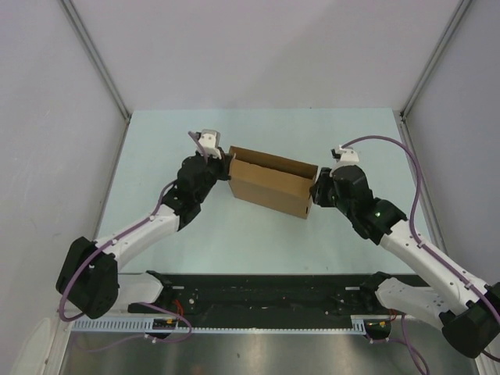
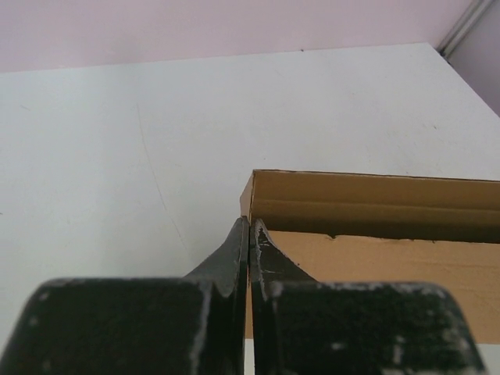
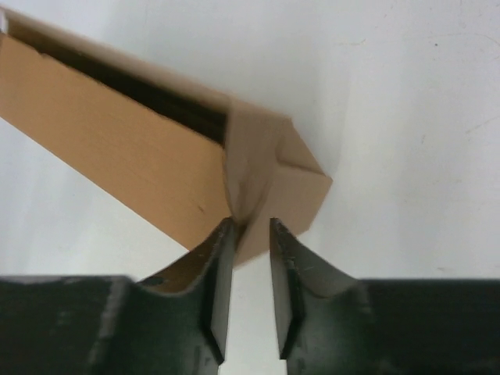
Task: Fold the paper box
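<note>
Plain brown paper box [image 1: 269, 187]; left fingers [image 2: 230, 258] pinch its end wall; right fingers [image 3: 219, 266] narrowly parted.

Top cam looks down from high above the arms' side of the pale green table [image 1: 234, 234]. Wrist cams sit super close at opposite ends of the plain brown cardboard box [image 1: 272, 184] all three share.

Pale green table [image 1: 234, 246], plain white walls [image 1: 258, 47]
</note>
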Motion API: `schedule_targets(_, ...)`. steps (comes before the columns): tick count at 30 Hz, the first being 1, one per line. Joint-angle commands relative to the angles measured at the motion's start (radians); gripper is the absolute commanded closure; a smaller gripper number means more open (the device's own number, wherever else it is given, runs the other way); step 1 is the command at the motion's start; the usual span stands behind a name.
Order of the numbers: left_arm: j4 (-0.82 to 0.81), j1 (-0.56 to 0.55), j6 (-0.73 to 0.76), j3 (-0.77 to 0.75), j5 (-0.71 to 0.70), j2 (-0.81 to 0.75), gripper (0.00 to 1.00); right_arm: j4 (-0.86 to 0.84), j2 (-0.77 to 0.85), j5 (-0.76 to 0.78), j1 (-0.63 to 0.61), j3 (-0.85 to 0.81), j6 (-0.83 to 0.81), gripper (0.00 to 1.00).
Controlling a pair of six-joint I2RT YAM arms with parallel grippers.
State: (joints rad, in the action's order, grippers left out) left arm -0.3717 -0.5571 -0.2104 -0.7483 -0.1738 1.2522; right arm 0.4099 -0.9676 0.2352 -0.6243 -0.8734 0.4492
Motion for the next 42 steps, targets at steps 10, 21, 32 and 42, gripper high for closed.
schedule_targets(10, 0.364, 0.005, -0.066, -0.146, -0.124, 0.161, 1.00, 0.110, 0.061, 0.019, -0.006, -0.061, -0.004, 0.45)
schedule_targets(21, 0.410, -0.035, -0.052, -0.167, -0.181, 0.131, 1.00, 0.095, 0.058, 0.043, -0.005, -0.022, 0.019, 0.58)
schedule_targets(32, 0.459, -0.102, -0.017, -0.215, -0.282, 0.131, 1.00, -0.010, 0.021, 0.001, 0.089, -0.061, 0.020, 0.36)
schedule_targets(42, 0.517, -0.145, -0.027, -0.270, -0.349, 0.182, 1.00, -0.066, -0.101, -0.030, 0.182, -0.148, -0.015, 0.43)
